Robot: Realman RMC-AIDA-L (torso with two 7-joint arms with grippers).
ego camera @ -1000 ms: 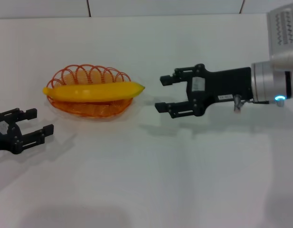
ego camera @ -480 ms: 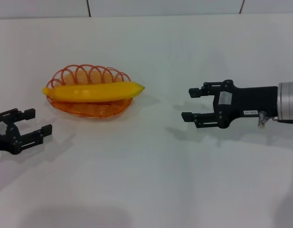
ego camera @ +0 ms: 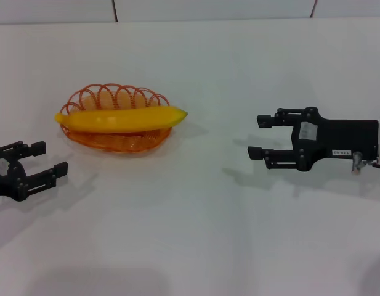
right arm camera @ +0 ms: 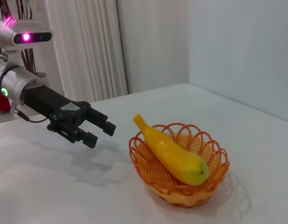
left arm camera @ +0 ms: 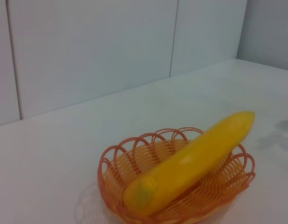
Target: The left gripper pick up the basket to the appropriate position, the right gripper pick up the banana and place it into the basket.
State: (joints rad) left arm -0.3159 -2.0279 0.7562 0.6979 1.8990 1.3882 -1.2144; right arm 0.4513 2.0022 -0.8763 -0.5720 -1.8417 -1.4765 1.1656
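Note:
The orange wire basket (ego camera: 86,102) stands on the white table at the left. The yellow banana (ego camera: 121,118) lies lengthwise across it, its ends over the rim. Both also show in the left wrist view, basket (left arm camera: 115,162) and banana (left arm camera: 190,163), and in the right wrist view, basket (right arm camera: 214,161) and banana (right arm camera: 174,157). My left gripper (ego camera: 42,159) is open and empty, low at the left edge, in front of the basket. It also shows in the right wrist view (right arm camera: 101,131). My right gripper (ego camera: 258,135) is open and empty, far right of the basket.
The white table (ego camera: 190,234) spreads around the basket. A tiled white wall (ego camera: 208,8) runs behind its far edge. A white curtain (right arm camera: 85,51) hangs behind the left arm in the right wrist view.
My right gripper has drawn back to the right, away from the banana's tip, staying open. The basket, the banana and the left gripper have not moved.

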